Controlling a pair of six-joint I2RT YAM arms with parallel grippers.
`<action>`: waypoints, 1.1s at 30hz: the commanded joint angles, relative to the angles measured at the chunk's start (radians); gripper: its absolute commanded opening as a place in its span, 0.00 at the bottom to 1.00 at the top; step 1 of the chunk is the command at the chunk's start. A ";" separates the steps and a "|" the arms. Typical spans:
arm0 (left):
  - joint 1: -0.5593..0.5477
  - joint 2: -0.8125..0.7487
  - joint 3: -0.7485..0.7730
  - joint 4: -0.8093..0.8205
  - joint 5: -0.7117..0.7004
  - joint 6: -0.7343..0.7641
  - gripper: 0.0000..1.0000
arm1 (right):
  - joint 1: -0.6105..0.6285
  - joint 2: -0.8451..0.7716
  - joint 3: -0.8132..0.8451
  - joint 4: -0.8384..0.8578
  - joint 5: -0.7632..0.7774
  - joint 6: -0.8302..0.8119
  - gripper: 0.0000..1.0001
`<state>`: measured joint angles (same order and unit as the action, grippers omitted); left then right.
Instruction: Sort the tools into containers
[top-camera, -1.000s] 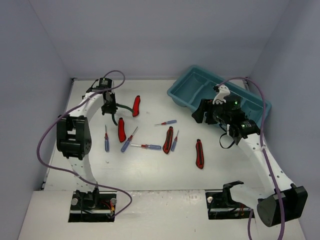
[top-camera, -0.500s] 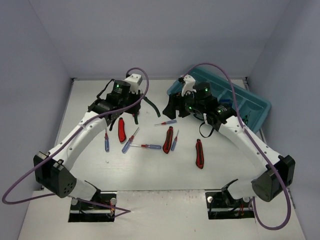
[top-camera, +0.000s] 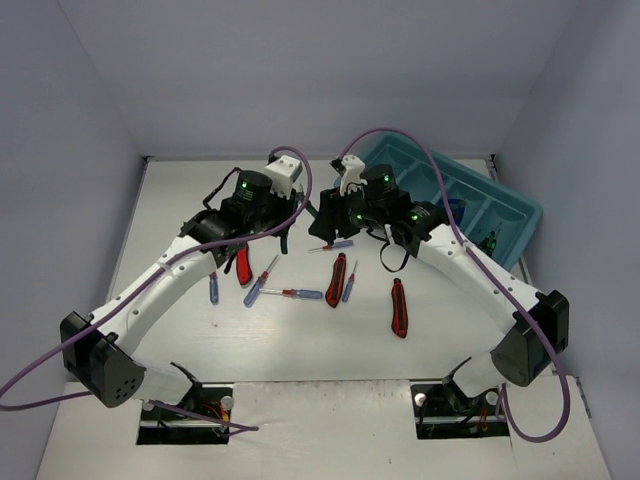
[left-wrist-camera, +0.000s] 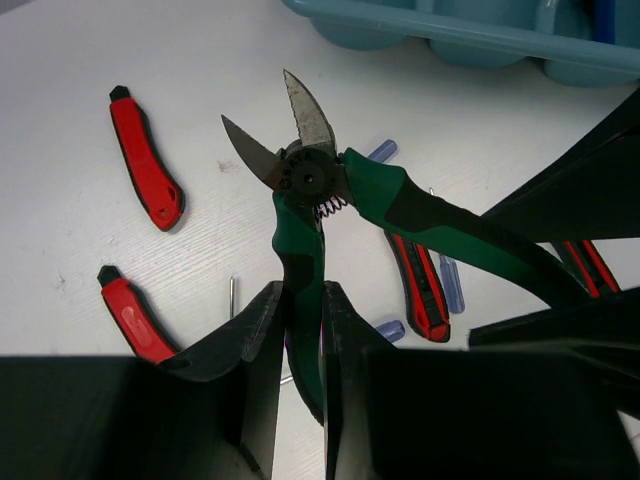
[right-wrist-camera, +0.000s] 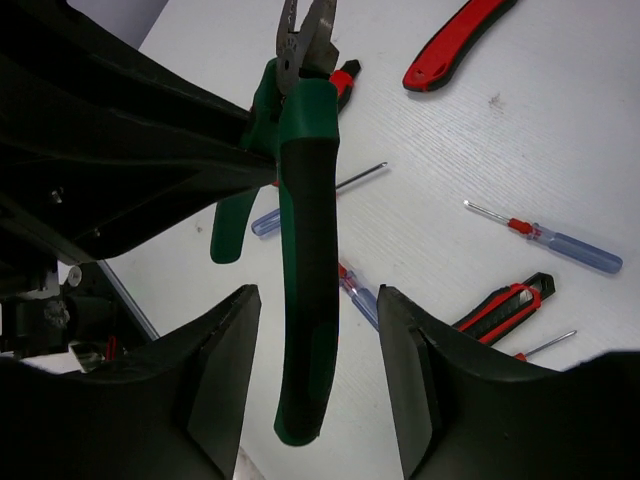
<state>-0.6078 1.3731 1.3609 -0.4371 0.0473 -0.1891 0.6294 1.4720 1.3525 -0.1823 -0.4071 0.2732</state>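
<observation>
The left gripper (left-wrist-camera: 302, 300) is clenched on one handle of the green-handled pliers (left-wrist-camera: 310, 180). The pliers rise past its fingertips toward 12 o'clock with the blades parted, held above the table (left-wrist-camera: 120, 60). Their other handle runs off toward 4 o'clock. In the right wrist view it hangs between the spread fingers (right-wrist-camera: 225, 370) of the right gripper (right-wrist-camera: 315, 370), with neither pad visibly touching it. The teal tray (top-camera: 520, 215) lies at 3 o'clock from both grippers.

This is probably a robotics lab test cell: plain pale walls (top-camera: 300, 70) are boxing in a white desk (top-camera: 300, 340), the left arm (top-camera: 165, 278) and right arm (top-camera: 480, 275) are standing bolted at its near edge, and purple cables (top-camera: 386, 130) are looping overhead.
</observation>
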 joint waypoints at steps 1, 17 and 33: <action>-0.018 -0.049 0.023 0.140 0.003 0.020 0.00 | 0.007 -0.001 0.044 0.055 -0.016 0.017 0.33; -0.013 -0.074 -0.028 0.092 -0.226 -0.031 0.76 | -0.172 -0.117 -0.065 0.024 0.207 0.111 0.00; 0.060 -0.308 -0.176 -0.185 -0.290 -0.126 0.77 | -0.783 0.117 0.130 -0.157 0.347 0.018 0.00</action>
<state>-0.5596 1.1303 1.1851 -0.5836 -0.2337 -0.2828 -0.1641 1.4815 1.3346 -0.3368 -0.1253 0.3449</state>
